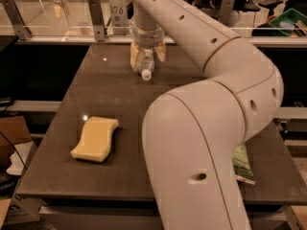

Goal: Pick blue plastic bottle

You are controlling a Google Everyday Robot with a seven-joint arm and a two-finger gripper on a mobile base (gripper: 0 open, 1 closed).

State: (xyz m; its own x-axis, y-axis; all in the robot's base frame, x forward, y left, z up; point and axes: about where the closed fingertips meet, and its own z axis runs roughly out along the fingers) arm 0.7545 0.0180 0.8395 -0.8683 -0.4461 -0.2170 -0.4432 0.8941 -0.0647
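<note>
The blue plastic bottle (146, 67), small and clear with a white cap pointing toward me, lies at the far middle of the dark table (57, 128). My gripper (147, 56) comes down on it from above. Its two yellowish fingers (135, 57) are closing in on the bottle's left and right sides, but it is not yet shut on the bottle. The bottle's upper part is hidden under the wrist. My large white arm fills the right of the view.
A yellow sponge (96, 138) lies at the front left of the table. A green bag (242, 164) peeks out from behind my arm at the right edge. A glass barrier with metal posts (96, 18) runs behind the table. A green bin (288, 20) stands at the far right.
</note>
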